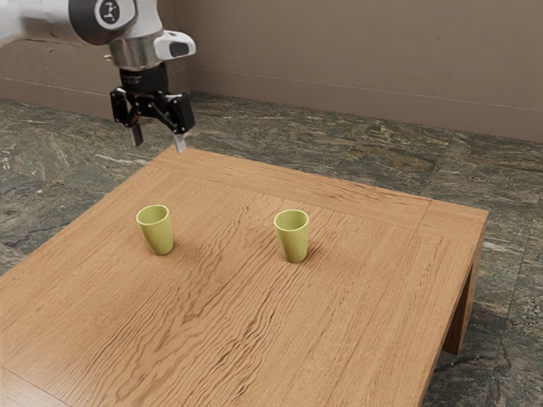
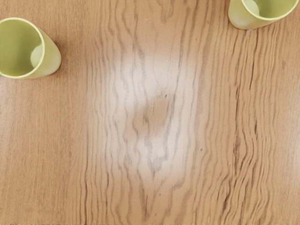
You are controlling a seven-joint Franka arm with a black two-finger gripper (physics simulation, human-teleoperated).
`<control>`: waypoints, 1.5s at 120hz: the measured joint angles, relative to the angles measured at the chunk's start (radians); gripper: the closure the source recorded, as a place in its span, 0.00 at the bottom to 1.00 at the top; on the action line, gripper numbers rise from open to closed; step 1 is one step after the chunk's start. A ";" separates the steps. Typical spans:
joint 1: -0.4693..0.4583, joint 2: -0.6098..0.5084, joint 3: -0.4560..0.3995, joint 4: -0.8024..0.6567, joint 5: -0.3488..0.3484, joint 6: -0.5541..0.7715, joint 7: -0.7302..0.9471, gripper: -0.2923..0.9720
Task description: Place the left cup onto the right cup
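You have two cups on the desk [image 1: 254, 331], both standing upright with their mouths open to the ceiling. The wrist view looks down into both, and each is empty: you see only a smooth inner wall and a paler round bottom.

The left cup [image 1: 155, 229] stands left of centre in the exterior view, well in from the desk's edges. The right cup [image 1: 292, 236] stands near the middle of that frame, well apart from the first, with bare wood between them. The two look alike: a matte yellow-green, no handle, a round rim lighter than the body, and sides that taper down to a narrower foot. Each throws a soft shadow on the wood.

The desk is a square slab of warm brown wood with strong wavy grain and a framed border; one leg shows at the frame's right. Around it lies a floor [image 1: 356, 144] of dark, veined stone, and a plain brown wall [image 1: 356, 51] runs behind.

Your tool [image 1: 159, 140] hangs in the upper left of the exterior view, above the desk's far corner, high over the left cup. Its black fingers are spread and grip nothing.
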 joint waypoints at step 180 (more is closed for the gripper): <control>0.072 0.114 0.012 -0.125 0.012 0.204 0.059 0.23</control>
